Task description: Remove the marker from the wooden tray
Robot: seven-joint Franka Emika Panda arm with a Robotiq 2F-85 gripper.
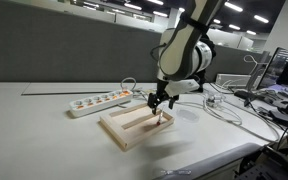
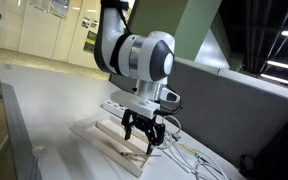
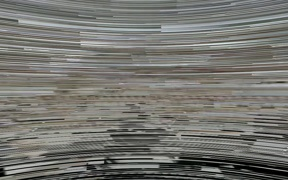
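The wooden tray lies on the white table and shows in both exterior views. My gripper hangs just above the tray's end, fingers pointing down and spread apart, with nothing seen between them. A small thin stick with a reddish end, the marker, lies in the tray right below the fingers. It is too small to make out well. The wrist view is only streaked noise and shows nothing.
A white power strip lies behind the tray, also seen in an exterior view. White cables trail over the table beside the arm. The table's edge runs close in front of the tray.
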